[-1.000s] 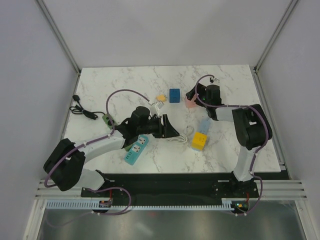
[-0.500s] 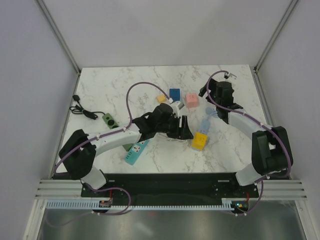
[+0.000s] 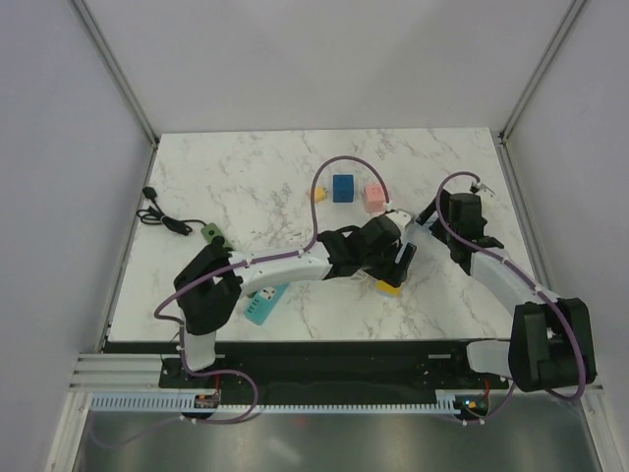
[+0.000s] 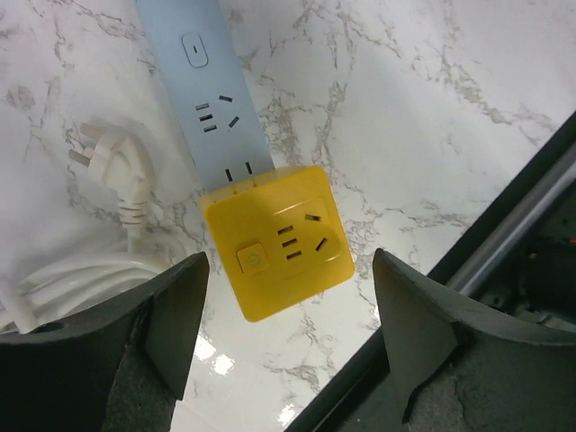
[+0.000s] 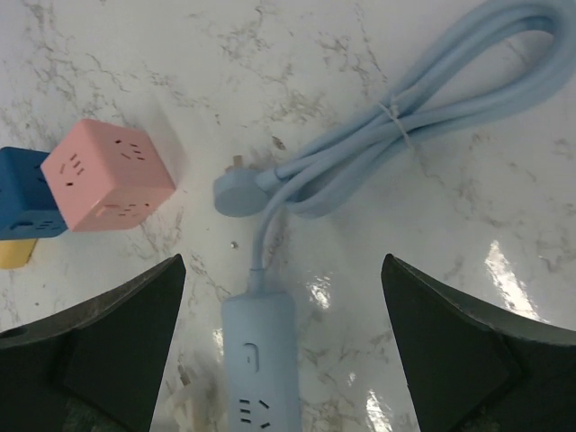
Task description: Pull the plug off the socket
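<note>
A yellow cube socket [image 4: 279,238] sits on the end of a light-blue power strip [image 4: 211,90]. The cube's underside is hidden, so no plug in a socket shows. My left gripper [image 4: 290,261] hovers open above the cube with a finger on either side. In the top view the left gripper [image 3: 398,258] is over the yellow cube [image 3: 390,286]. A loose white plug [image 4: 112,166] lies beside the strip. My right gripper [image 5: 283,261] is open above the cable end of the light-blue strip [image 5: 256,360]. That strip's own plug [image 5: 236,193] lies loose by its bundled cable [image 5: 405,117].
A pink cube [image 3: 374,197] and a blue cube [image 3: 343,188] stand behind the arms. A teal strip [image 3: 265,303] lies at the front left. A green socket [image 3: 211,234] with a black cable [image 3: 162,218] lies at the far left. The table's front rail [image 4: 522,225] runs close to the yellow cube.
My left arm has swung right from the white cable to over the yellow cube, its jaws widening. My right arm has moved from the pink cube to over the light-blue strip.
</note>
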Tool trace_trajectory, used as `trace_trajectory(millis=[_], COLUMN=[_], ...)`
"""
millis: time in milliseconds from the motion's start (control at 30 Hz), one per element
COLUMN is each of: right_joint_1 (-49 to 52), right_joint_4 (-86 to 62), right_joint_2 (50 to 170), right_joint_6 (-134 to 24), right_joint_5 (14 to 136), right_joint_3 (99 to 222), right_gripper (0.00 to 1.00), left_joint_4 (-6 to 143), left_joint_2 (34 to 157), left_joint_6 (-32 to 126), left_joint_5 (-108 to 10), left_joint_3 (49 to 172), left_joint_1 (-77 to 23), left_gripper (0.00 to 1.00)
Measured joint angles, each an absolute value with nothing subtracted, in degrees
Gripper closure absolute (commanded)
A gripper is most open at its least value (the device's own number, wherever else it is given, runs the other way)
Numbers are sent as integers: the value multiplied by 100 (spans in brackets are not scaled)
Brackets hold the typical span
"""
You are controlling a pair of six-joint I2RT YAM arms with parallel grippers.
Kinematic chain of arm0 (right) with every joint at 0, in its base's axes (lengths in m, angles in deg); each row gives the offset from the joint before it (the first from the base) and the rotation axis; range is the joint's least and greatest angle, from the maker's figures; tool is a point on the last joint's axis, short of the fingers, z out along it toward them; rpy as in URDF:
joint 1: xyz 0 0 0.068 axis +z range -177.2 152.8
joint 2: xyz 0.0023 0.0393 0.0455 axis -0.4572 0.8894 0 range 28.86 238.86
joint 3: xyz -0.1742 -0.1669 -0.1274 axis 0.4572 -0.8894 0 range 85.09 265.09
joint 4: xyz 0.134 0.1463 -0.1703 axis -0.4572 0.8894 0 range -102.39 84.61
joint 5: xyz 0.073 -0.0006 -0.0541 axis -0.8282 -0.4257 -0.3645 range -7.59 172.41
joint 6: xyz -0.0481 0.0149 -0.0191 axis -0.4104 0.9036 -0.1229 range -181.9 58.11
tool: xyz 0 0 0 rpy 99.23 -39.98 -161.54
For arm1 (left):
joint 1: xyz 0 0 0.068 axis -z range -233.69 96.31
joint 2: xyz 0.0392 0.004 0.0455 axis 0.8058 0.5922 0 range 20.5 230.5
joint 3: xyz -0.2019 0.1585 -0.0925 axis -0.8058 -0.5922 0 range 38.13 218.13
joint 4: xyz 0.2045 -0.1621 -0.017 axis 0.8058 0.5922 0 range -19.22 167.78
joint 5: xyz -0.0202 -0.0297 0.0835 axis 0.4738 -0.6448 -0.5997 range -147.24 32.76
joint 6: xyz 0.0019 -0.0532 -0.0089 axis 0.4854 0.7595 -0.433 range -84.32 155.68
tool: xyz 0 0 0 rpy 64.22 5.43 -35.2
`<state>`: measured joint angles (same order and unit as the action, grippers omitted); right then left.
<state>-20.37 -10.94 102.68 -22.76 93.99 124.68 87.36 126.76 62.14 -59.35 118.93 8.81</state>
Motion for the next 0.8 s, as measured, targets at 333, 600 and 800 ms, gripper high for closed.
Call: trace_trajectory(millis=[333,600,800], right_joint_1=[-2879,-2969,-2969], right_joint_4=[-1232,-1616,-1944], right_joint_2=[10240,10705,10782], right_joint_6=[-2374,-2405,-2420], right_joint_5=[8909,8212,7674], right_joint_3=[12003,11885,11808], right_gripper=[2,2,4], left_joint_4=[9464,9602,9606], left_joint_2=[13535,13817,13847], left_joint_6=[5884,5875,5878], left_joint_5=[-6750,-6903,-6883], left_joint_3=[12811,13036,13064], left_joint_1=[1126,1191,1198], left_gripper=[14,23,51])
